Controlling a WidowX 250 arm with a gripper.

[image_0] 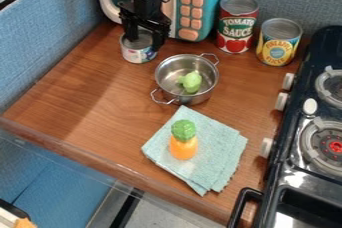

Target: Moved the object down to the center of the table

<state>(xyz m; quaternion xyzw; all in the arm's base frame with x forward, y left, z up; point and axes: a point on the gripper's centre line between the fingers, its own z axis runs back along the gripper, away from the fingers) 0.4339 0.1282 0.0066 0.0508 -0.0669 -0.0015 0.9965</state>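
We have the small can (138,55) right at the hand (144,42), though we cannot quite tell whether it is clamped; the middle of the bench (110,89) lies down-view, left of the pot (191,100).

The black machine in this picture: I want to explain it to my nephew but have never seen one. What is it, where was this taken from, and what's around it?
It is a robot arm, ending in a gripper. A fixed camera looks down at a slant on a wooden counter. The gripper is at a small can; I cannot tell whether it holds it. Behind is a toy microwave, with a red can and a yellow can to its right. Nearer are a two-handled metal pot with a green toy inside, and a folded cloth under a toy carrot. A stove stands at the right.
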